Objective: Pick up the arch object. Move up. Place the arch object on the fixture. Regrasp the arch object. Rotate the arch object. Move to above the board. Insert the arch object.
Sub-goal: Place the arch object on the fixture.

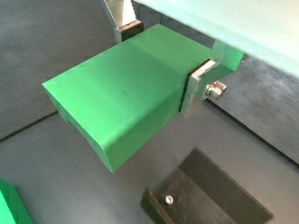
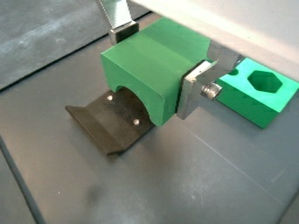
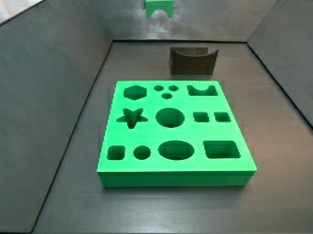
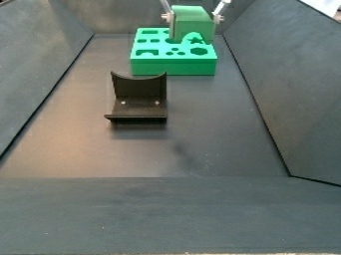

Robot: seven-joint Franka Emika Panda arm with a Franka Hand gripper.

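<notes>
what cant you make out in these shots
- Gripper: its body is cut off by the frame edge in both wrist views and both side views.
- Board: only a corner with a hexagon hole shows in a wrist view.
- Fixture: partly cut by the frame edge.
- Arch object: small and cut off in one side view.

A dark grey matte table floor (image 3: 49, 183) fills the enclosure. 2 dark, flat panels slope up from its long edges (image 4: 40, 70) (image 4: 286, 90). A paler grey, brushed-looking panel (image 3: 73, 18) rises along 1 short edge.
</notes>
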